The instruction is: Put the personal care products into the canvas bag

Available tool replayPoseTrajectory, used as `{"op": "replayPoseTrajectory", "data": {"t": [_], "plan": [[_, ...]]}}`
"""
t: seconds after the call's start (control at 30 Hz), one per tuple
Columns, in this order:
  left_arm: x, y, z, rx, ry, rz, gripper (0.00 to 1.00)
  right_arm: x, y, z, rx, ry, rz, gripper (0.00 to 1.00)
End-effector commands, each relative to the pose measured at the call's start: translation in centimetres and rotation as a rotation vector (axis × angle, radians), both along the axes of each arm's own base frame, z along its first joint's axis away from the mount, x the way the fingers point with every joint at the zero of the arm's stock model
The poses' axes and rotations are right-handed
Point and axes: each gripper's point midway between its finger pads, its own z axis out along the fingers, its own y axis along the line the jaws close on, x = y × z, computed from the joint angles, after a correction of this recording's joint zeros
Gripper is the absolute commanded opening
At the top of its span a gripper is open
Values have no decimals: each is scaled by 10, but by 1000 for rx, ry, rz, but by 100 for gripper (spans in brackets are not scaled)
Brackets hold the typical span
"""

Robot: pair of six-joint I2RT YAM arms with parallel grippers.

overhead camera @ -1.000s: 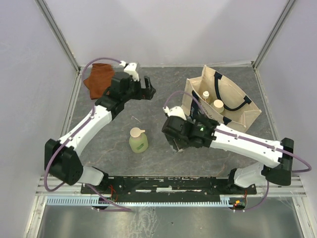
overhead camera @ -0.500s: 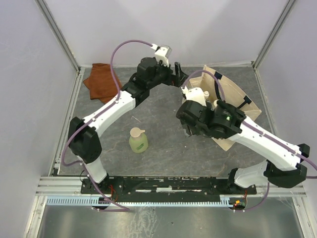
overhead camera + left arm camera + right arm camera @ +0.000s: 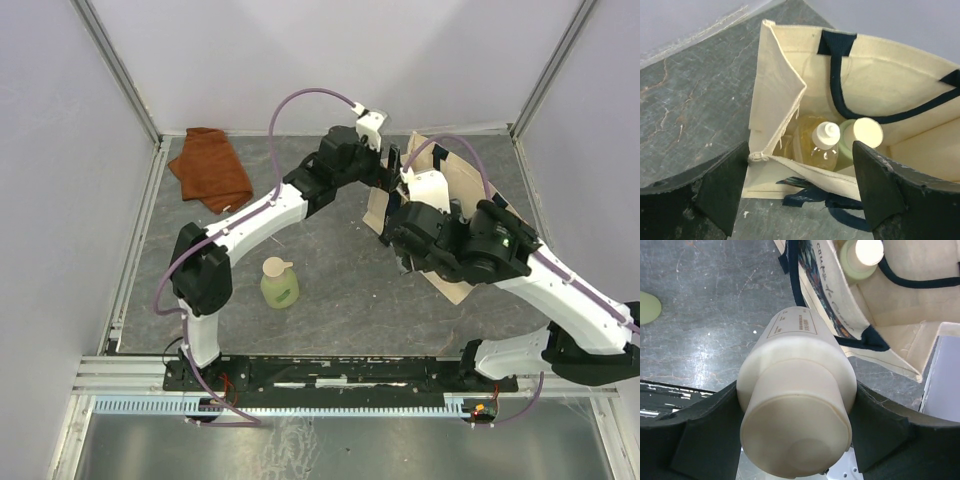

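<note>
- Nearest us, the spout-capped bottle (image 3: 279, 284) is standing well apart from both grippers.
- Our right gripper (image 3: 795, 427) is clamping the cream-white bottle (image 3: 792, 340) beside the canvas bag (image 3: 900, 310).
- Our left gripper (image 3: 801, 155) is hovering, jaws apart, at the canvas bag's left rim.

The canvas bag (image 3: 790, 75) near the far edge of the surface (image 3: 340, 300) gapes open below me. A navy handle (image 3: 837, 85) droops across its mouth. The amber bottle (image 3: 824, 145) and green cream-capped bottle (image 3: 867, 132) fill one inner corner, with bare canvas beside them free.
</note>
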Motion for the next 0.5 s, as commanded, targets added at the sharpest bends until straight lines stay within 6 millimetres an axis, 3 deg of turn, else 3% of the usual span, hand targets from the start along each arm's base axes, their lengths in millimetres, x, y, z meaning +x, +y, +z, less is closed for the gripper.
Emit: {"op": "replayPoseTrajectory", "data": {"t": [0.0,0.13,0.27,0.37,0.47], "plan": [[11,2,-10,101,-59,36,79,17,-14,50,88,-176,-74,0],[15,7,-28,149,-43,61,44,24,-23,75,94,-245,-104,0],[13,12,-32,166,-43,70,19,36,-33,95,124,-303,-140,0],[11,17,-30,172,-46,78,6,50,-43,97,133,-301,-168,0],[7,21,-23,170,-50,82,3,65,-57,94,92,-287,-217,0]]}}
